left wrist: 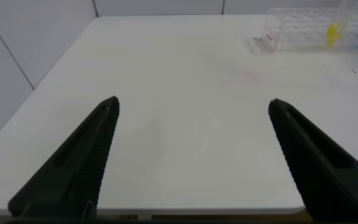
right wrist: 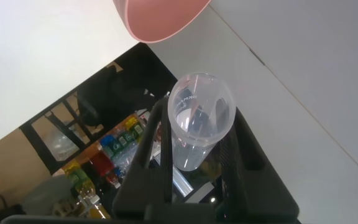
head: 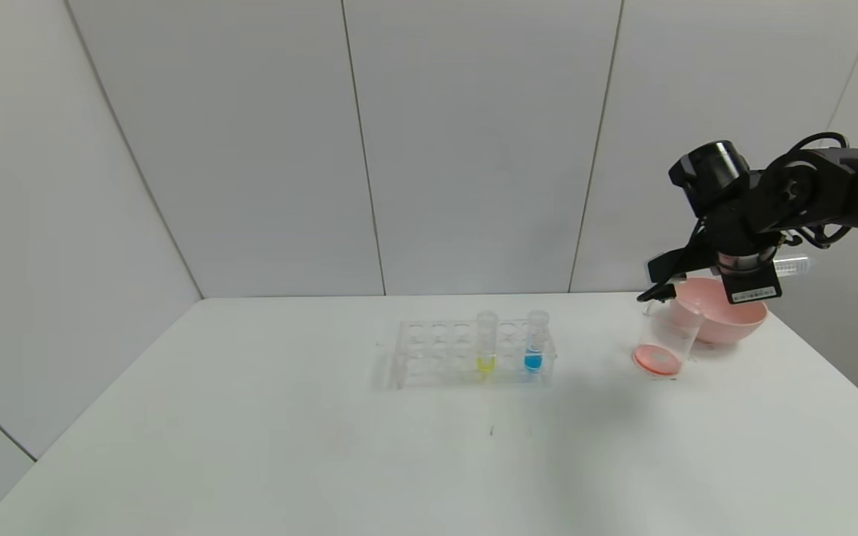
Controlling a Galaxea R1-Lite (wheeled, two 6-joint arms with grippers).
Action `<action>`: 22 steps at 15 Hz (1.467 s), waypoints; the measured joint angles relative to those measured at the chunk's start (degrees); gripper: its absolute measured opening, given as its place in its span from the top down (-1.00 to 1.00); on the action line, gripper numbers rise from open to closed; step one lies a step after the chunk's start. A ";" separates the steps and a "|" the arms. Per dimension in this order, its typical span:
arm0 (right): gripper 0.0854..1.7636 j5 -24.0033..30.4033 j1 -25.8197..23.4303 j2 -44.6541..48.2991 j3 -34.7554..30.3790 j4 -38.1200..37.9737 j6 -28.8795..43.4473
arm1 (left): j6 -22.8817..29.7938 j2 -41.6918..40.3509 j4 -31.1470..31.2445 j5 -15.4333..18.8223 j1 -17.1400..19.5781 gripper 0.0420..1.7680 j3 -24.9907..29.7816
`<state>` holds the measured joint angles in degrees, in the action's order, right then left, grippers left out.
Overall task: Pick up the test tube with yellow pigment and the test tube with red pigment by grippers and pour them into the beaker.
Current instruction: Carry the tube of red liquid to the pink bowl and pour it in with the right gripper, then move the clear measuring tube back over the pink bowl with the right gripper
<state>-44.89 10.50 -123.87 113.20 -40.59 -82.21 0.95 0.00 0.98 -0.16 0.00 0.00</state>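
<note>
- The white table (head: 250, 447) is bare across its left and near parts; everything on it stands toward the far and right side.
- The black right gripper (head: 667, 286) hangs above the table's far right corner, over the clear tapered beaker (head: 666, 339) and beside the pink bowl (head: 723, 316).
- Its two fingers are closed around a clear round-bottomed test tube (right wrist: 197, 121), which lies about level, its open mouth toward the wrist camera and its end (head: 792, 266) sticking out past the wrist; it looks empty.
- The beaker stands on the table just in front of the pink bowl, red-orange liquid pooled at its bottom.
- The clear plastic rack (head: 466, 350) sits mid-table, well left of the beaker, with open table between them.
- In the rack stand the test tube with yellow pigment (head: 486, 342) and a tube with blue liquid (head: 535, 342), both upright and apart.
- The left gripper (left wrist: 191, 109) hovers at the table's near edge, fingers spread wide, holding nothing.
</note>
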 joint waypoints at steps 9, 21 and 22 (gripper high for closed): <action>0.50 0.17 0.11 0.33 -0.05 -0.21 0.21 | 0.00 0.00 0.00 0.00 0.00 -0.94 0.00; 0.50 32.38 -5.66 1.60 0.17 -1.19 0.27 | 0.00 0.00 0.00 0.02 -0.02 -0.94 0.00; 0.50 35.83 -6.42 1.73 0.17 -0.84 0.29 | 0.00 0.00 0.00 0.00 -0.02 -0.94 0.00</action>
<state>-9.06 4.07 -122.14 113.37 -41.44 -81.92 0.95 0.00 0.98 -0.16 -0.02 0.00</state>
